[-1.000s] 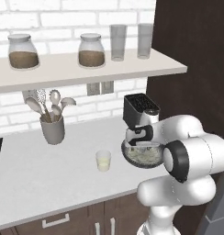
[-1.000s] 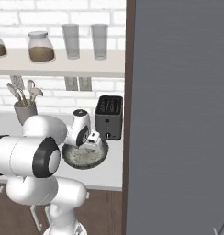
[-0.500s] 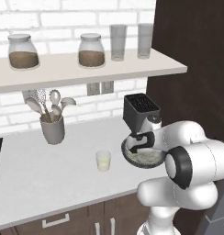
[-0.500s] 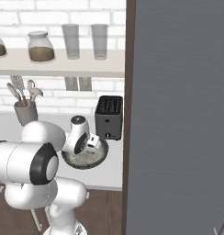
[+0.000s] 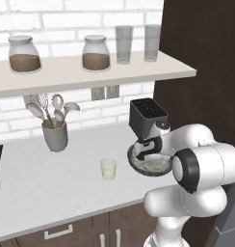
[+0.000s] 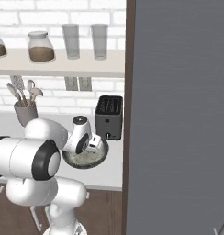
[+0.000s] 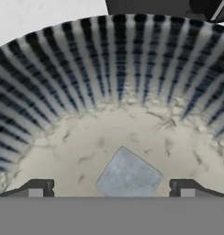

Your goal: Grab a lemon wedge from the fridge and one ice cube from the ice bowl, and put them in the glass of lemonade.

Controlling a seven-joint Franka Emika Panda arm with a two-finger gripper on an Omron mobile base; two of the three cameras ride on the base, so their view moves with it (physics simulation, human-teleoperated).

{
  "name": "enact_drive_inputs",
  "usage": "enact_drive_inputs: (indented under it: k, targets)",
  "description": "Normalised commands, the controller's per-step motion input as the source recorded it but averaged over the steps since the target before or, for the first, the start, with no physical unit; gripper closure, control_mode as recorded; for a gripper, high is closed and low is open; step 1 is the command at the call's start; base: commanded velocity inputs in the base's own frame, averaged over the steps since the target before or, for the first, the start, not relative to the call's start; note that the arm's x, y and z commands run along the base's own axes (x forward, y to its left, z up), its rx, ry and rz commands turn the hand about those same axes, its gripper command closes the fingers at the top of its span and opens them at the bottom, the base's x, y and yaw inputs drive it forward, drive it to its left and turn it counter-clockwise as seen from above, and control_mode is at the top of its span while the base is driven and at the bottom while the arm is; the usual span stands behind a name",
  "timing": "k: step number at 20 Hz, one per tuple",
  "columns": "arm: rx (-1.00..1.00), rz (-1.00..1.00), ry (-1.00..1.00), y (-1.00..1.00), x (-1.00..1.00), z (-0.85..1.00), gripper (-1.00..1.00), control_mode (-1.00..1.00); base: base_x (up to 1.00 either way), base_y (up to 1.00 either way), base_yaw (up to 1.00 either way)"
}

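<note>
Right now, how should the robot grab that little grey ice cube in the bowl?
Come straight down from above and pinch the flat grey ice cube across two opposite side edges. It lies alone on the floor of the stripe-walled bowl, between the open gripper's fingertips.

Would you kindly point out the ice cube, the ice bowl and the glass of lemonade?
ice cube [image 7: 128,175], hand view, its flat top face.
ice bowl [image 7: 63,78], hand view, its striped inner wall.
glass of lemonade [image 5: 108,169], left base view, its side.

ice bowl [image 5: 153,166]: near rim hidden by arm | ice cube [image 7: 128,176]: perhaps cut off below
</note>
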Motion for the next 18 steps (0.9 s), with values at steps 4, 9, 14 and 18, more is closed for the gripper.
enact_drive_inputs:
  k: [4, 9, 14, 18]
  targets:
    - [0.00, 0.00, 0.00, 0.00, 0.09, -0.25, -1.00, -1.00, 0.00, 0.00, 0.00]
    - [0.00, 0.00, 0.00, 0.00, 0.20, -0.09, -1.00, -1.00, 0.00, 0.00, 0.00]
    - [0.00, 0.00, 0.00, 0.00, 0.18, 0.00, -1.00, -1.00, 0.00, 0.00, 0.00]
    - [0.00, 0.00, 0.00, 0.00, 0.16, 0.00, -1.00, -1.00, 0.00, 0.00, 0.00]
